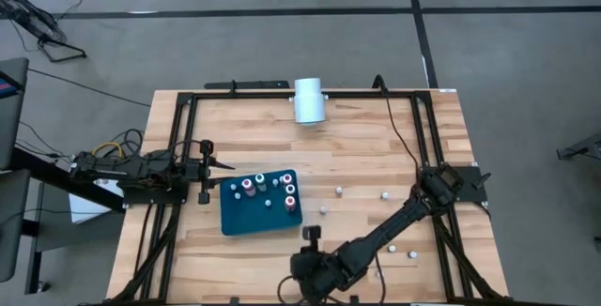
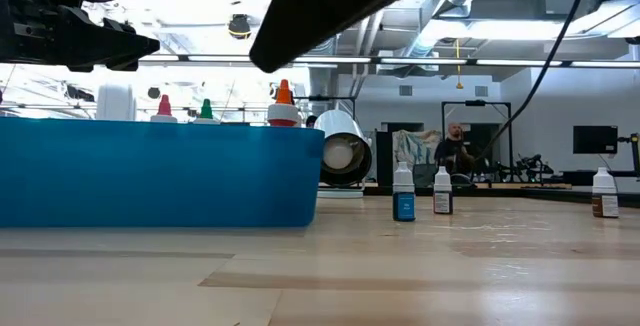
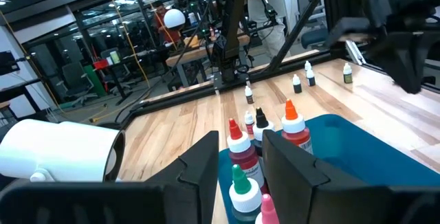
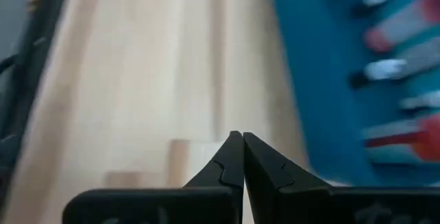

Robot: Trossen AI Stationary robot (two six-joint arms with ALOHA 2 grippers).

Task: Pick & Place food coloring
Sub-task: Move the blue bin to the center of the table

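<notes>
Several tiny white-capped food coloring bottles (image 1: 268, 189) stand upright in the teal tray (image 1: 246, 220), red, green and dark ones (image 3: 242, 157). Other bottles stand loose on the wood: one (image 1: 338, 191), another (image 1: 383, 194), a third (image 1: 410, 252). The low view shows some of them (image 2: 403, 194). My left gripper (image 1: 223, 165) (image 3: 240, 165) is open, hovering at the tray's left edge and pointing over the bottles. My right gripper (image 1: 310, 235) (image 4: 243, 145) is shut just off the tray's near right corner, with nothing between its fingers.
A large white cylinder (image 1: 308, 99) lies on its side at the far edge. A black frame (image 1: 282, 93) borders the wooden table. Wood with small loose bottles on it lies between the tray and the right arm's base (image 1: 451, 184). A person (image 2: 455, 146) shows in the room behind.
</notes>
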